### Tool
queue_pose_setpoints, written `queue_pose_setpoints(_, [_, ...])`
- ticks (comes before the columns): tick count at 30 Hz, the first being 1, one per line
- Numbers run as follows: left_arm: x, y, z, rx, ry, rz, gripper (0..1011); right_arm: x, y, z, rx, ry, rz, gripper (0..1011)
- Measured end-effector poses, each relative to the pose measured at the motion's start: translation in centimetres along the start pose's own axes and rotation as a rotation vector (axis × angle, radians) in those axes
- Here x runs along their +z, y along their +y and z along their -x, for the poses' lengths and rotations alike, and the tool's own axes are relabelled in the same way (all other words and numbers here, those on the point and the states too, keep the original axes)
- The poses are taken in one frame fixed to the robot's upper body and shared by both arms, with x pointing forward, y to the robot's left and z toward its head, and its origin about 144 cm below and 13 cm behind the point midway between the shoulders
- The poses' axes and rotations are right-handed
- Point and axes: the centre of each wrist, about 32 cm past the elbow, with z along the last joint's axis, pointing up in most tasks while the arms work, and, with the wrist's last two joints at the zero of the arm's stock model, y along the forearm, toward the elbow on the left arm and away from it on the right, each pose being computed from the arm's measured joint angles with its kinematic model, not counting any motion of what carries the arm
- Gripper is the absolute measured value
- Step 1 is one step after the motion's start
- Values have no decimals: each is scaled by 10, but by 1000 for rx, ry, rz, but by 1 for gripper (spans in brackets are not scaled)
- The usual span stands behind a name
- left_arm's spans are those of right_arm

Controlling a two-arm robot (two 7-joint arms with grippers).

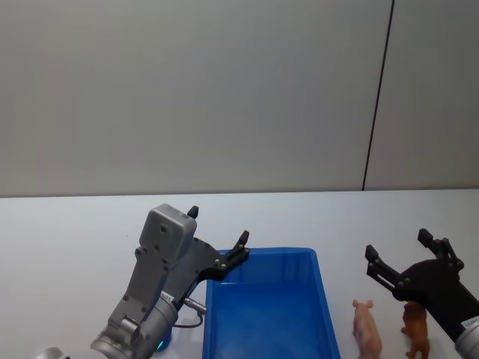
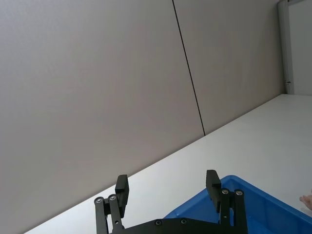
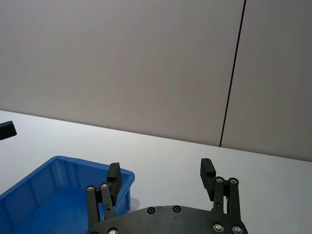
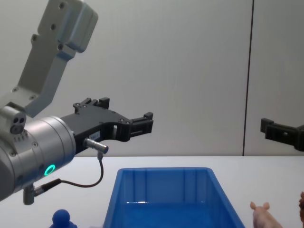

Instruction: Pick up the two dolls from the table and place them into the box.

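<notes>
Fingers apart, left gripper (image 1: 218, 226) above far-left corner of bright blue ribbed plastic bin (image 1: 277, 253); right gripper (image 1: 397, 243), equally spread, over small brown toy animal (image 1: 416, 329), pale pink toy pig (image 1: 367, 333) just left, both right of bin.

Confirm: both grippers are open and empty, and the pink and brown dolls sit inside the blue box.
Wrong: the pink doll and brown doll stand on the table right of the box, per the head view. Left gripper and right gripper are open and empty.
</notes>
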Motion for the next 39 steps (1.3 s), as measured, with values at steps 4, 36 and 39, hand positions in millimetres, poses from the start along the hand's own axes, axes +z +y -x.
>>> queue_pose_setpoints(4, [0,0,0,0,0,0,1001,0,0,-1,-3,1,3,1001])
queue_pose_setpoints(36, [0,0,0,0,0,0,1001,-29,-26,-3,-151,20,284,1001])
queue_pose_setpoints(39, [0,0,0,0,0,0,1001,-32,-27,-1,-157,13,308,1001])
